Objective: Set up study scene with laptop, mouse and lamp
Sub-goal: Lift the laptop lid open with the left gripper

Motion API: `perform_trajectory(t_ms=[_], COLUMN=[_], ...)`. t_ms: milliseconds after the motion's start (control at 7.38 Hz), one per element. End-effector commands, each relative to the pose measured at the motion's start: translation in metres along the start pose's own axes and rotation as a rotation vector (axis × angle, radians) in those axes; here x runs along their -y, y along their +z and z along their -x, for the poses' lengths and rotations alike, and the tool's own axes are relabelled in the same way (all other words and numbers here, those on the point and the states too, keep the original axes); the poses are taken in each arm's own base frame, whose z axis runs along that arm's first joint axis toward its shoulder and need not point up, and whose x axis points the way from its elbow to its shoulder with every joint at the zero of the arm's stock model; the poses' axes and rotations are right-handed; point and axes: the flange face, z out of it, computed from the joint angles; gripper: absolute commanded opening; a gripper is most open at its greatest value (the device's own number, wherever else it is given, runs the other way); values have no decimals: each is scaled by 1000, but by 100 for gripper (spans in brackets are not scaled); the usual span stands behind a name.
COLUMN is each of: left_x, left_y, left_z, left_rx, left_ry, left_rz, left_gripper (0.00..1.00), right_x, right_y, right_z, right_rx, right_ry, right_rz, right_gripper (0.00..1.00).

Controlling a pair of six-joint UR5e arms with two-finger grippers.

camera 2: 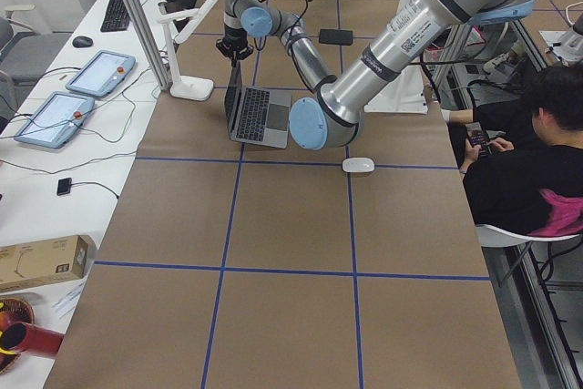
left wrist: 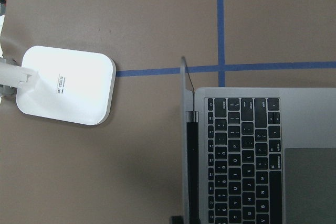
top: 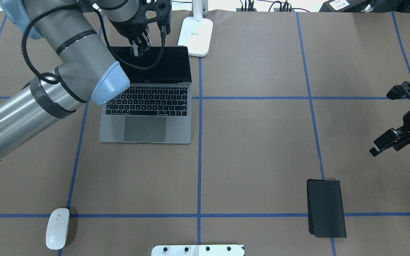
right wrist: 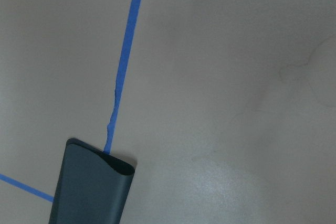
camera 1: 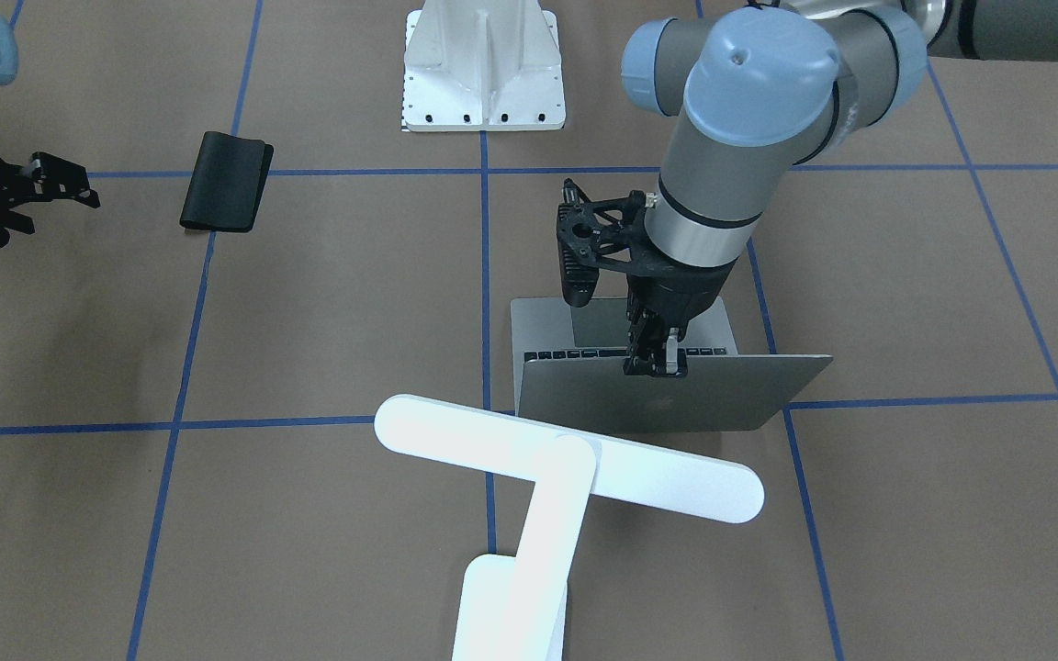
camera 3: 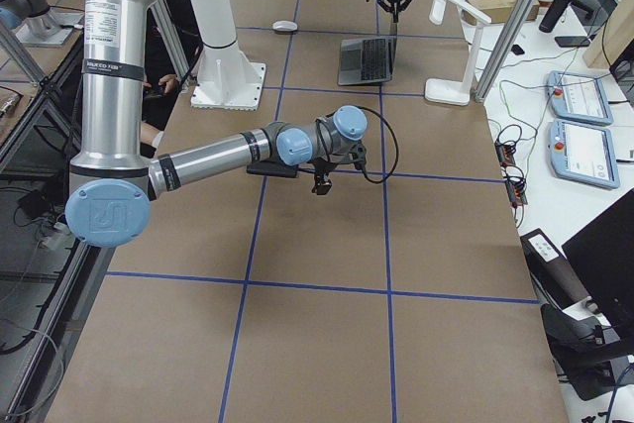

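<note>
The slim grey metal laptop [top: 144,132] sits open on the brown paper tabletop [top: 255,149], which is ruled into squares by blue tape. Its black keys and wide trackpad face the robot, and the dark glossy screen stands nearly upright. The left tool [camera 1: 656,367] comes down on the top edge of the lid, its fingers [left wrist: 192,166] pinched closed on that thin metal rim. Just behind the lid stands the white lamp [camera 1: 566,459], with a long rounded bar head, a straight arm and a flat rounded-square base. The smooth white oval mouse [top: 57,227] lies well apart, near the robot's edge on its left. The right tool [camera 1: 61,209] hangs over bare paper with its fingers spread and nothing between them. Near it lies a black soft mouse pad [top: 326,208], folded over.
</note>
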Motion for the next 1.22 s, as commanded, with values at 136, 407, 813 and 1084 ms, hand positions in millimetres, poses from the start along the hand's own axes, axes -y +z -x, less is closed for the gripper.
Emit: perform_trajectory(t_ms=[136, 407, 813, 1084], left_x=[-5, -7, -27, -73], left_y=[7, 0, -27, -26], left_z=[-4, -3, -17, -31], left_rx=[-4, 4, 36, 35], left_ry=[0, -5, -51, -165], left_rz=[2, -2, -29, -9], left_gripper=[0, 47, 67, 74], right_x=[2, 2, 2, 3], right_y=[0, -2, -4, -2], right_z=[-3, -2, -2, -3], right_rx=[-1, 0, 1, 0], right_ry=[5, 2, 4, 21], right_rz=[0, -5, -10, -4], right_gripper=[100, 100, 100, 100])
